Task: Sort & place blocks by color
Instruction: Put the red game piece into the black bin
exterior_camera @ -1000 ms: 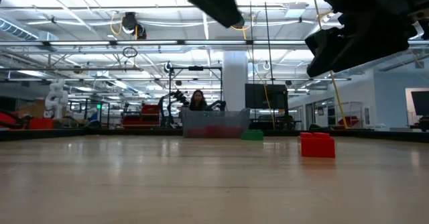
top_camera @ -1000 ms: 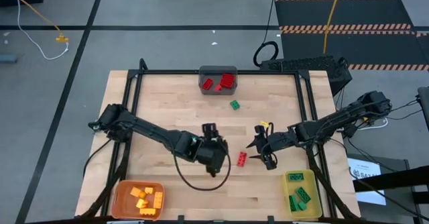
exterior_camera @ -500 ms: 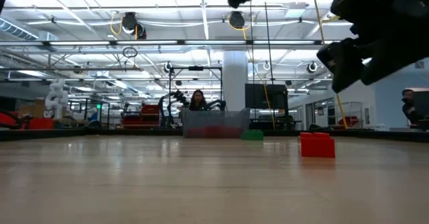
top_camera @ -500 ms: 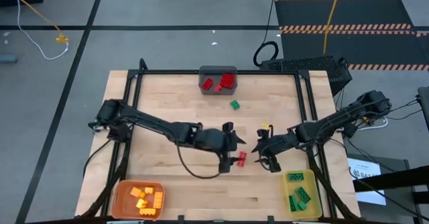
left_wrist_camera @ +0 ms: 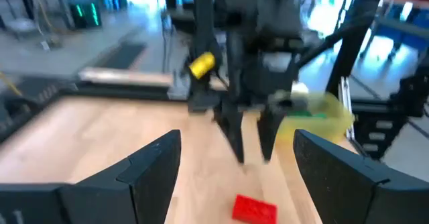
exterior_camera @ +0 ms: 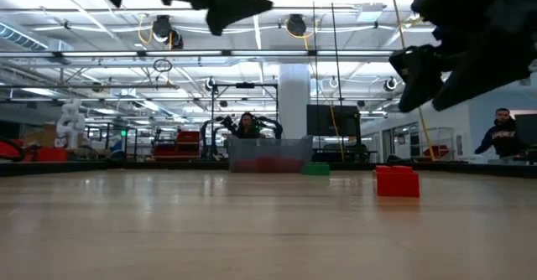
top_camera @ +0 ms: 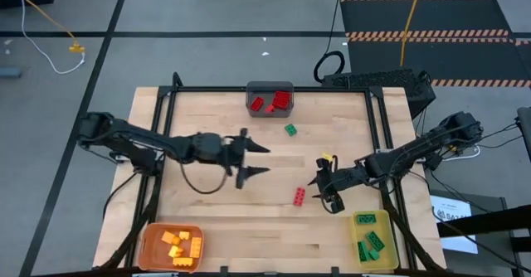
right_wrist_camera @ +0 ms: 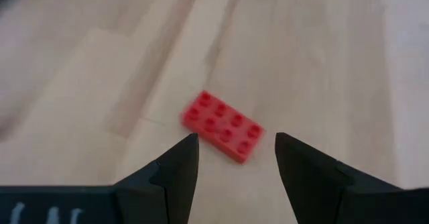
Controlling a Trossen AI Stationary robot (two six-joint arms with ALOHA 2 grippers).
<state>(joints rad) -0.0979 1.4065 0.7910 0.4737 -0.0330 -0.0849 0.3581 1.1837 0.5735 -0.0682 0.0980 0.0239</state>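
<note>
1. A red brick [top_camera: 298,196] lies flat and loose on the bench [top_camera: 207,111], studs up, well short of the gray bin [top_camera: 270,99] where the other red bricks sit.
2. A lone green brick [top_camera: 291,129] rests just in front of the gray bin; the orange bin [top_camera: 172,245] and yellow bin [top_camera: 372,240] stand at the near corners, far from it, holding orange and green bricks.
3. The right hand [top_camera: 325,186] hovers just beside the red brick, fingers spread and empty; its wrist view frames the brick between the two fingers [right_wrist_camera: 175,168].
4. The left hand [top_camera: 254,160] hangs above the bench between the gray bin and the orange bin, fingers wide apart, holding nothing.
5. The step appears to be the pickup of the red brick: next, the right hand likely must drop over it, pinch across its short sides and carry it to the gray bin.
6. Half a second ago the left hand was right beside the red brick; it has since pulled back, leaving the brick to the right hand.
</note>
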